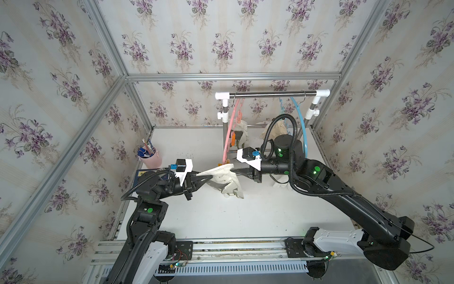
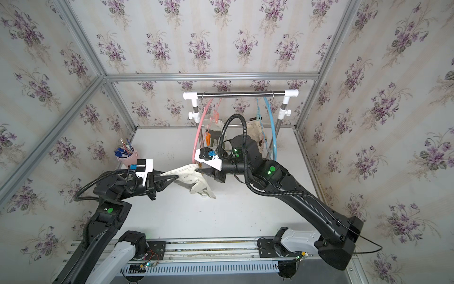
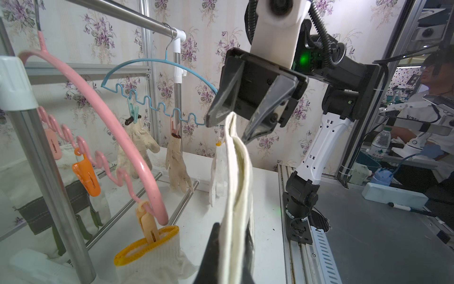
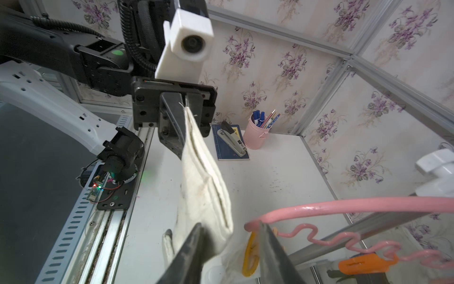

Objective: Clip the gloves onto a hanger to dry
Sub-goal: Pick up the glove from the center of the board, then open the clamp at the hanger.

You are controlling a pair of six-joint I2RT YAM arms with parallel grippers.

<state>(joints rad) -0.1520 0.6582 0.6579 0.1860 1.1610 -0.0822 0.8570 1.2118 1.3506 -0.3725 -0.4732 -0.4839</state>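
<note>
On the table (image 1: 221, 216), a pink cup (image 1: 151, 160) holds blue pens (image 1: 143, 151).

The white table (image 1: 221, 216) bears a pink pen cup (image 1: 152, 158), a blue notebook (image 4: 219, 147) and the drying rack (image 1: 270, 93).

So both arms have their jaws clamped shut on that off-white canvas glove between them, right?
Not both. On the left arm the jaws are clamped shut on the off-white canvas glove; on the right arm they stand apart around its other end, as the left wrist view shows.
</note>
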